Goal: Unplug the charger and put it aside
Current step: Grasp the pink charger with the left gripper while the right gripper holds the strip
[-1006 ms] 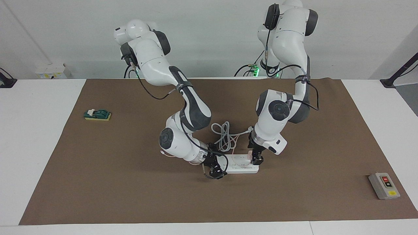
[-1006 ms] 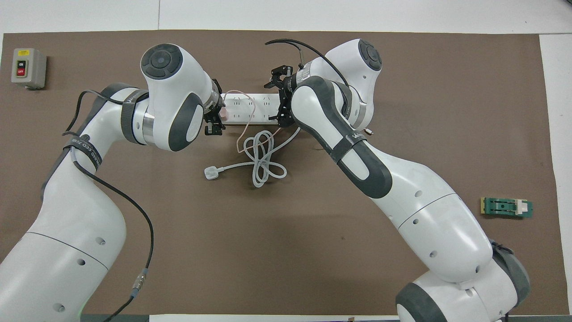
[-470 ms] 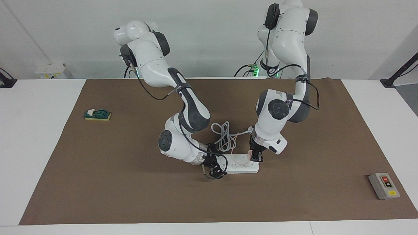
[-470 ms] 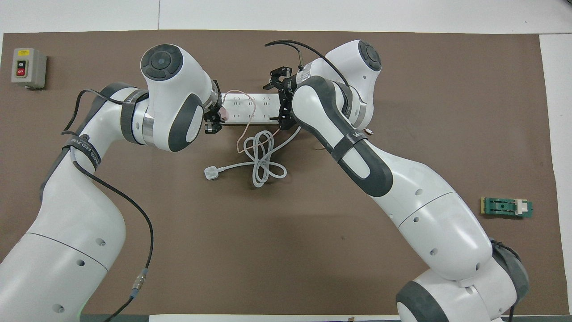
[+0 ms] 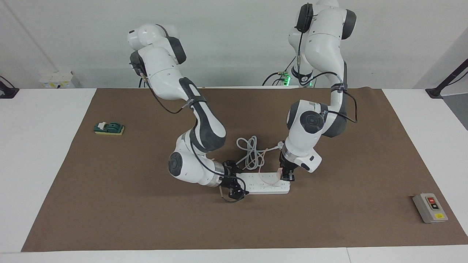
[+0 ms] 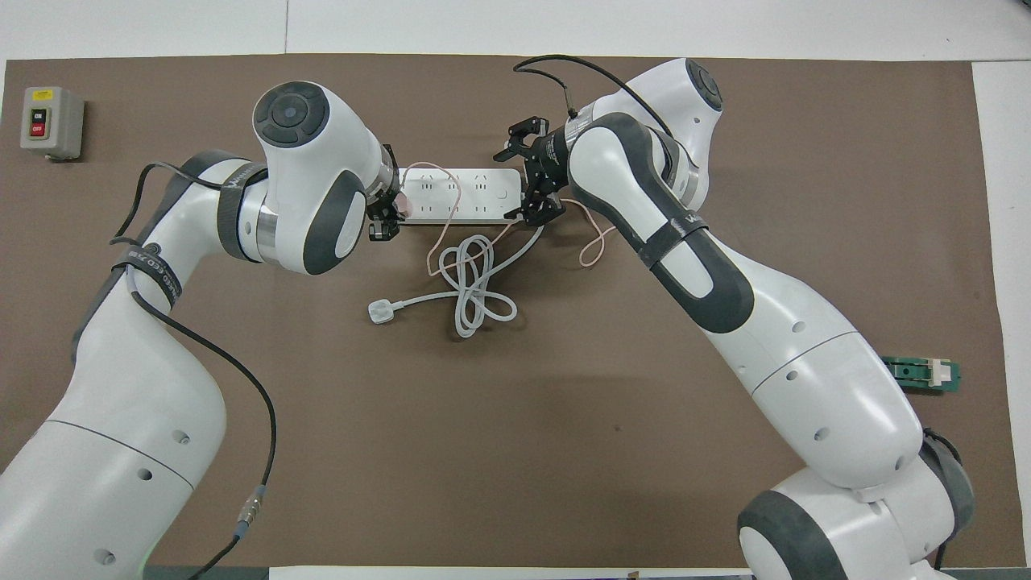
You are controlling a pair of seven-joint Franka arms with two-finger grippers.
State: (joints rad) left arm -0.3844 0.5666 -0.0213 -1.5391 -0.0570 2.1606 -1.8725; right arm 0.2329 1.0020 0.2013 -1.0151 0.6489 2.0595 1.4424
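I'm keeping the left claw [image 5: 286, 176] clamped on the pink charger [image 5: 279, 173], which is sitting in the white power strip [image 5: 264, 183] at the left arm's end. The strip's long axis is running arm to arm across the tabletop [image 5: 146, 219], so I'm thinking pull straight up. The right claw [image 5: 234, 187] is hanging at the strip's right-arm end; its fingers are fully open.

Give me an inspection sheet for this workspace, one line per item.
Surface: brown mat on a white table.
Job's things: pink charger plugged into the power strip, at its left-arm end.
Clutter: grey switch box; green block.
Claws: left claw at the charger; right claw at the strip's other end.
Cables: coiled white cord; thin pink cable.
Surroundings: white wall.
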